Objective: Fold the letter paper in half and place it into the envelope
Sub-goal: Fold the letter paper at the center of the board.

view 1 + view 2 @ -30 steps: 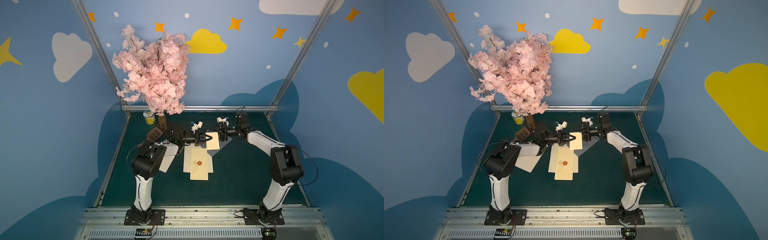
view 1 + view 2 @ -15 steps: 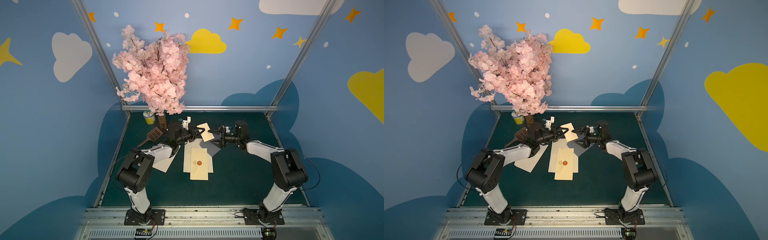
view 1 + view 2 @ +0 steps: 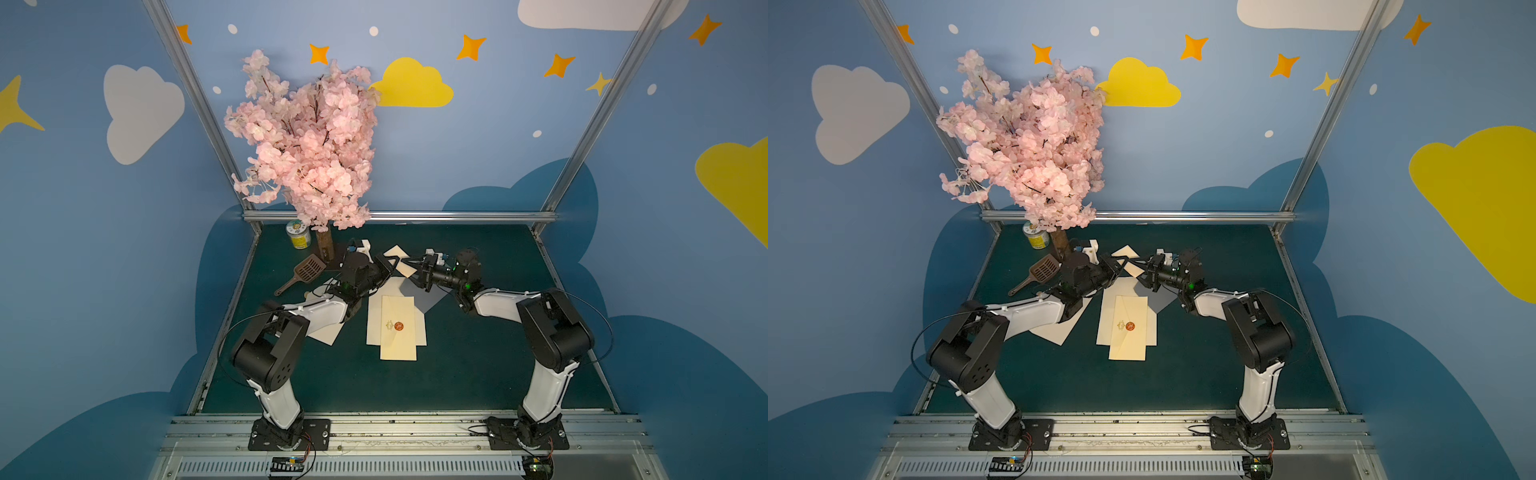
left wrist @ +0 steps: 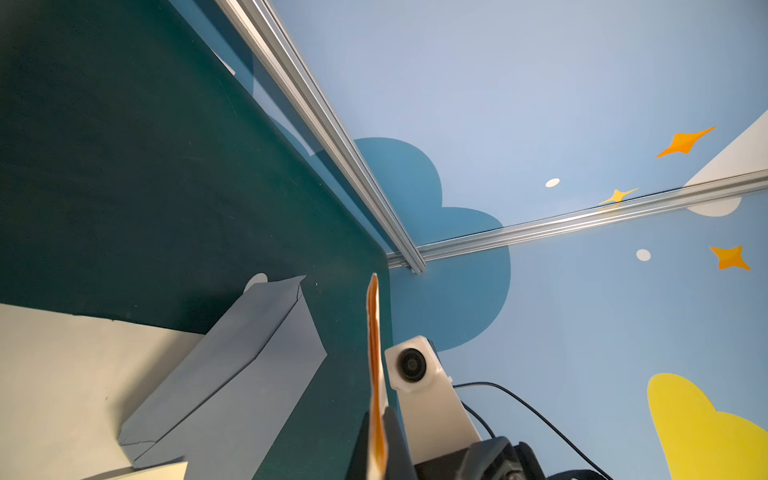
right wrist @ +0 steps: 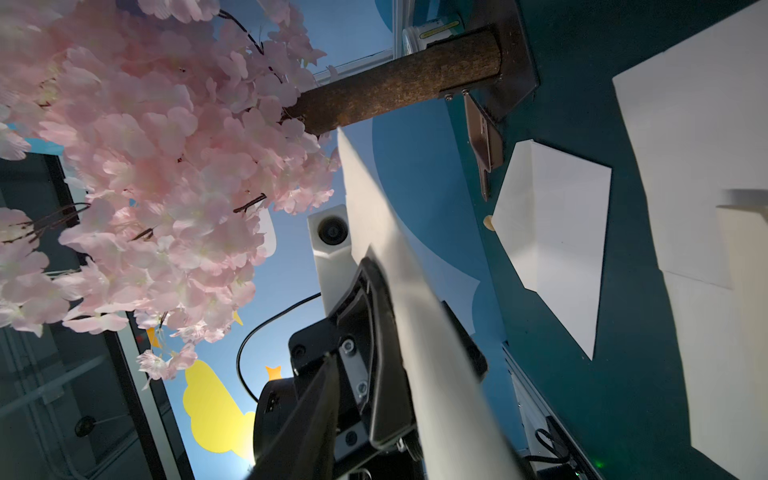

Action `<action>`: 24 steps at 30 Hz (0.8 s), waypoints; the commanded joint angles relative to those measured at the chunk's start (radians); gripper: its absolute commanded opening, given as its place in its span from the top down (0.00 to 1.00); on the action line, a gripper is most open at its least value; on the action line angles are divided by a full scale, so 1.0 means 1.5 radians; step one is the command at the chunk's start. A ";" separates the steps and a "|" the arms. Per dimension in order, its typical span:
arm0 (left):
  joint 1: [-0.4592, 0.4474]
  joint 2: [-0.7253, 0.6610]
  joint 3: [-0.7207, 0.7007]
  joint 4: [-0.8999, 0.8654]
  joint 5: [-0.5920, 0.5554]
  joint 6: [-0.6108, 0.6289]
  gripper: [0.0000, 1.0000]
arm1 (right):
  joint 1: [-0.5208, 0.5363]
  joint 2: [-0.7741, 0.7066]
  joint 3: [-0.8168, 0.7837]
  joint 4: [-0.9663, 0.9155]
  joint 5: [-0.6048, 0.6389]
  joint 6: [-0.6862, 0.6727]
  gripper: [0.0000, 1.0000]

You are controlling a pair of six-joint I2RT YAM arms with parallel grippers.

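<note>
ok so starting at the left of the green mat (image 3: 478, 353): there's a little yellow-label can (image 3: 298, 239) in the far corner, right beside the trunk of the pink blossom tree (image 3: 309, 141), and a brown slotted scoop (image 3: 309, 268) lying just in front of them. A folded white sheet (image 3: 328, 330) sits flat on the mat, partly under the left arm

The left gripper (image 3: 390, 264) is clamped tight on the letter paper (image 3: 406, 269). In the left wrist view you see the paper edge-on (image 4: 374, 353), standing up straight out of the closed jaws. So the paper is up in the air, off the mat, over the far-middle part of it, between the two grippers.

Nearer the camera, the cream envelope (image 3: 398, 328) lies flat in the middle, red wax seal (image 3: 399, 325) facing up, on top of another pale sheet.

The right gripper (image 3: 412, 272) has its tips right at the paper from the other side. In the right wrist view the sheet (image 5: 415, 332) runs past one dark finger (image 5: 320, 415), but I honestly can't tell if it's pinching it. A grey sheet (image 3: 432, 297) lies on the mat under that gripper
</note>
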 commanded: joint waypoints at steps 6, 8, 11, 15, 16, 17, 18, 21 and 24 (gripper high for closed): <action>-0.006 -0.014 -0.003 -0.021 0.017 0.034 0.81 | -0.024 -0.007 0.005 0.020 -0.024 -0.022 1.00; 0.005 -0.015 -0.001 -0.047 0.056 0.046 0.61 | -0.036 -0.015 0.004 0.003 -0.053 -0.040 1.00; 0.030 -0.008 -0.007 -0.057 0.134 0.042 0.27 | -0.052 -0.019 0.014 -0.027 -0.113 -0.070 1.00; 0.059 -0.013 -0.017 -0.068 0.214 0.074 0.00 | -0.061 -0.004 0.035 -0.063 -0.221 -0.108 1.00; 0.069 -0.012 -0.013 -0.086 0.237 0.093 0.00 | -0.064 0.000 0.038 -0.063 -0.250 -0.117 1.00; 0.076 -0.011 -0.005 -0.107 0.258 0.113 0.00 | -0.067 -0.001 0.037 -0.065 -0.271 -0.125 1.00; 0.085 -0.010 0.002 -0.129 0.283 0.135 0.00 | -0.071 -0.002 0.033 -0.069 -0.292 -0.136 1.00; 0.110 0.005 0.022 -0.151 0.363 0.177 0.00 | -0.079 -0.012 0.040 -0.116 -0.347 -0.185 1.00; 0.128 0.019 0.041 -0.158 0.427 0.204 0.00 | -0.081 -0.036 0.070 -0.297 -0.381 -0.315 1.00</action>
